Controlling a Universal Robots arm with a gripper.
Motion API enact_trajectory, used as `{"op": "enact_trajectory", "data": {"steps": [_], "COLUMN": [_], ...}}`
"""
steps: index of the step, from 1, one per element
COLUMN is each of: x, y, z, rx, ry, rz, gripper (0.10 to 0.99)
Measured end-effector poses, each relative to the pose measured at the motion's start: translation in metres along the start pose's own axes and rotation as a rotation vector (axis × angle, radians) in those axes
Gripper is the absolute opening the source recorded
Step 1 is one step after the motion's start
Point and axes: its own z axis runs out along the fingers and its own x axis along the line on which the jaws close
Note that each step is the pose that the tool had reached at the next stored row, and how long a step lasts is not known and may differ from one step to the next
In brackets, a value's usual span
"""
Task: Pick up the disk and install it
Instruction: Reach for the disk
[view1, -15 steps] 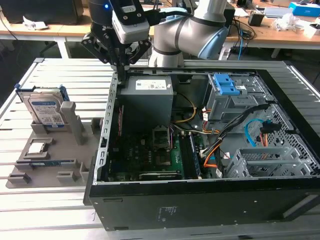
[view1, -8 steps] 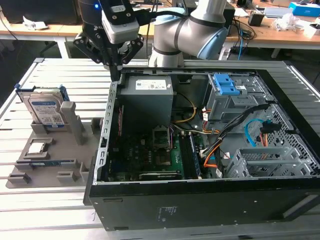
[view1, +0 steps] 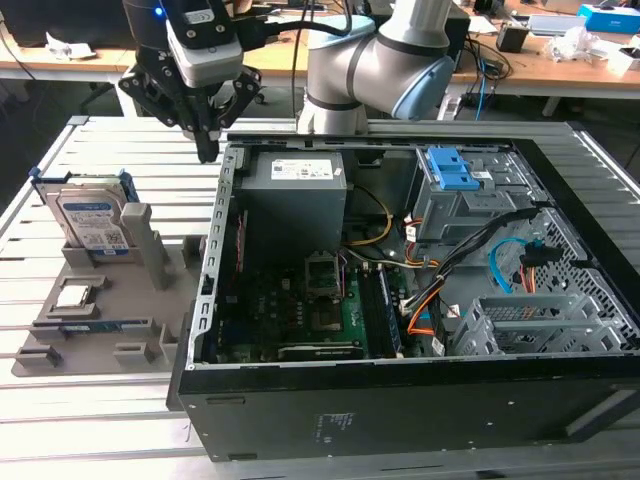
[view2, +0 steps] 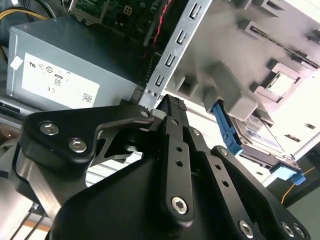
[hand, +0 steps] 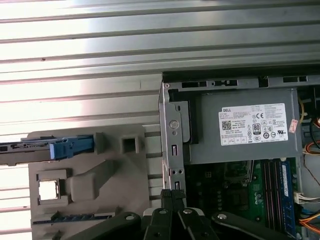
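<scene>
while the disk (view1: 93, 222) stands in a grey holder (view1: 105, 300), gripper (view1: 206, 152) closed on nothing, near case rim (view1: 222, 215)

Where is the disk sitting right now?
The disk stands on edge in the grey holder on the exterior view's left, outside the open computer case, apart from the gripper.

Ribbed aluminium table (view1: 100, 430) — bright glare on its slats in the first wrist view. Wooden desks (view1: 570, 68) behind — cluttered: cables (view1: 490, 62), blue box (view1: 607, 16). Dark floor (view1: 60, 100) beneath.
</scene>
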Motion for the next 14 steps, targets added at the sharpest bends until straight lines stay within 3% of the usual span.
{"op": "enact_trajectory", "data": {"steps": [7, 14], "x": [0.0130, 0.0315], "y": [-0.0009, -0.0023], "z": [-0.0004, -0.0008], "rx": [0.000, 0.000], "ry": [0.0000, 0.0000], "rz": [0.000, 0.000], "gripper": [0.106, 0.106]}}
